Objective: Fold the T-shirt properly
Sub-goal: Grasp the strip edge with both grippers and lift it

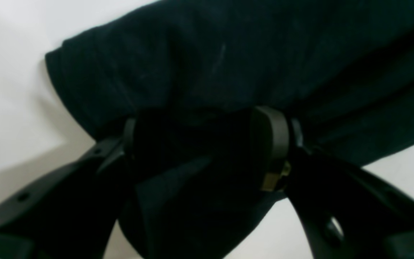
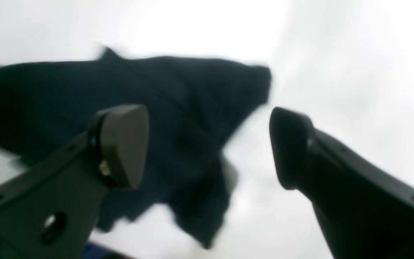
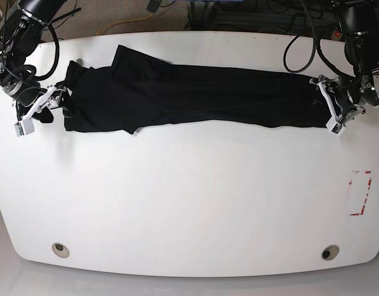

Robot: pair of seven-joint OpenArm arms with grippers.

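Black cloth, the T-shirt point(image 3: 189, 97), lies stretched in a long folded band across the far half of the white table point(image 3: 189, 203), running side to side. At one end the left gripper point(image 1: 207, 144) is over a bunched fold of the cloth, its jaws part open. At the other end the right gripper point(image 2: 208, 144) stands with jaws spread wide, holding nothing; the shirt's edge lies just beyond its fingertips. A red-marked patch point(image 3: 360, 192) sits near the table's edge.
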